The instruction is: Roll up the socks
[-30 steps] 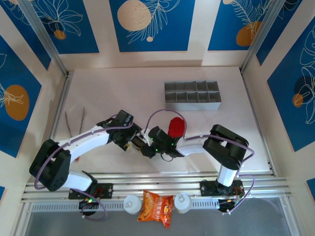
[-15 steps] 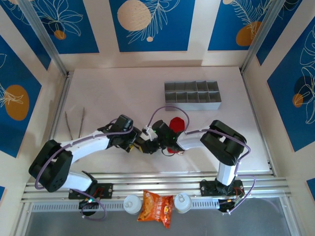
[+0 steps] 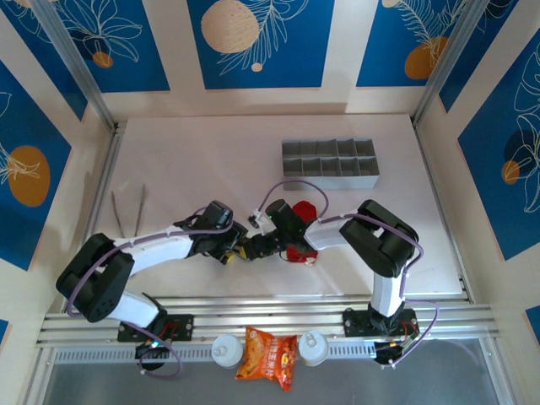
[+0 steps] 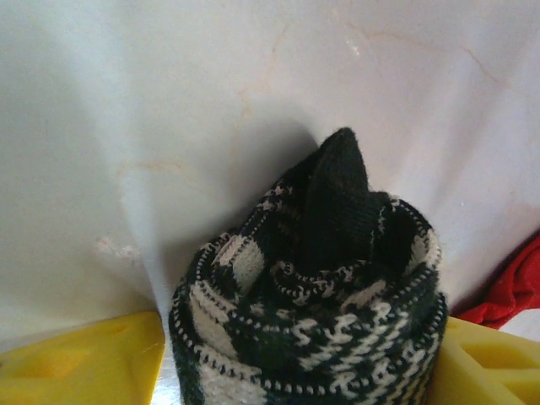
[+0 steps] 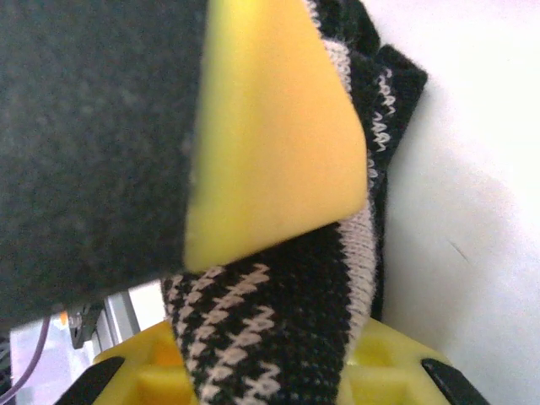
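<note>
1. Your left tool (image 4: 304,375) works nearer to you than the grey tray (image 3: 330,164) and off its left end. Its yellow fingers (image 4: 76,367) stand open on both sides of the rolled black patterned sock (image 4: 312,295), closing but not yet pinching it. A plain black tip pokes out of the roll's end.
2. Your right tool (image 5: 278,270) meets the left one nose to nose from the tray's side. Its jaws are nearly together, clamping a fold of the same sock between the upper yellow pad (image 5: 270,143) and the lower finger.
3. The red sock (image 3: 297,253) lies on the bench (image 3: 211,152) just beside the roll, on the side under the tray, and is partly covered by your right arm.
4. The bench's near edge runs close behind both tools, so there is little room toward you. A strip of bare bench separates the socks from the tray.
5. The thin tongs (image 3: 128,211) lie well left of the tray, near the bench's left edge and just beyond your left forearm.
6. The tray stands toward the far right. Left of it the bench is bare up to the far edge.
</note>
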